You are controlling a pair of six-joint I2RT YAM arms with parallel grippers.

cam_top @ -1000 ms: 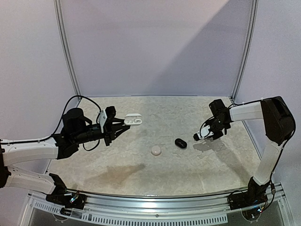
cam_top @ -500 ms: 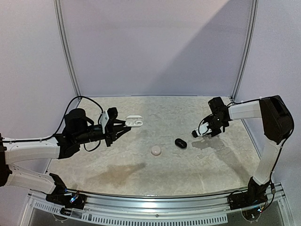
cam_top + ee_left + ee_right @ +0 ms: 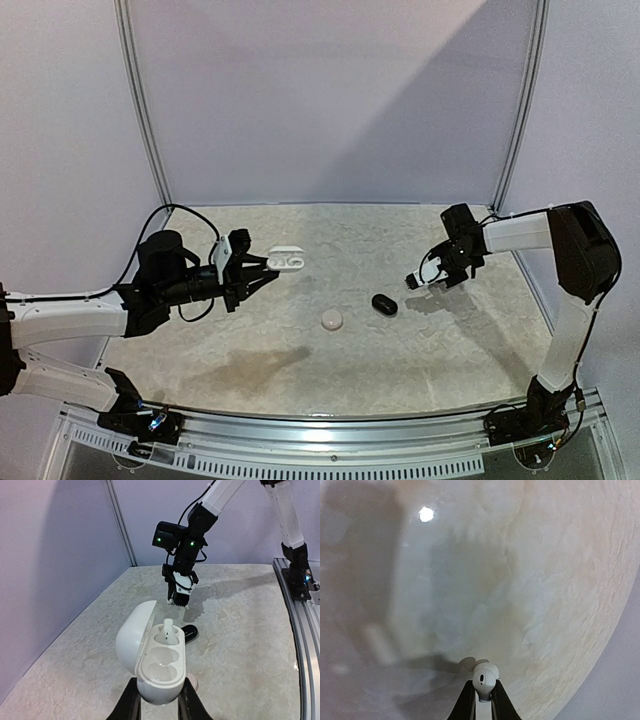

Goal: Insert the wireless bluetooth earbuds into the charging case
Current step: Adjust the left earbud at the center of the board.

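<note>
From the top view, the left gripper (image 3: 266, 268) sits left of centre, its fingers closed on the near end of the white charging case (image 3: 285, 258). The case is lifted off the table (image 3: 250, 370) with its lid open. The right gripper (image 3: 414, 282) hangs right of centre, well apart from the case, with its fingers pointing down and left. What it holds is too small to make out here. A black pebble-shaped case (image 3: 384, 304) lies on the table just below and left of the right gripper. A pale round case (image 3: 331, 319) lies further left, near the middle of the frame.

In the left wrist view, the two left fingers (image 3: 131, 704) rise from the bottom edge and pinch the lower end of the charging case (image 3: 159, 672) at lower centre. The lid (image 3: 134, 639) swings out to the left. A seated earbud (image 3: 168, 629) stands in the farther well, and the nearer well is bare. The right gripper (image 3: 178, 600) hangs above the case in the frame, clear of it. The black case (image 3: 190, 632) shows just behind the charging case on the right.

In the right wrist view, the right fingers (image 3: 466, 704) come up from the bottom centre nearly together, clamped on the stem of a held earbud (image 3: 484, 675). Its rounded white head sticks out beyond the tips. The marbled table (image 3: 545, 580) fills the frame behind it, and the earbud's shadow falls just to its left.
</note>
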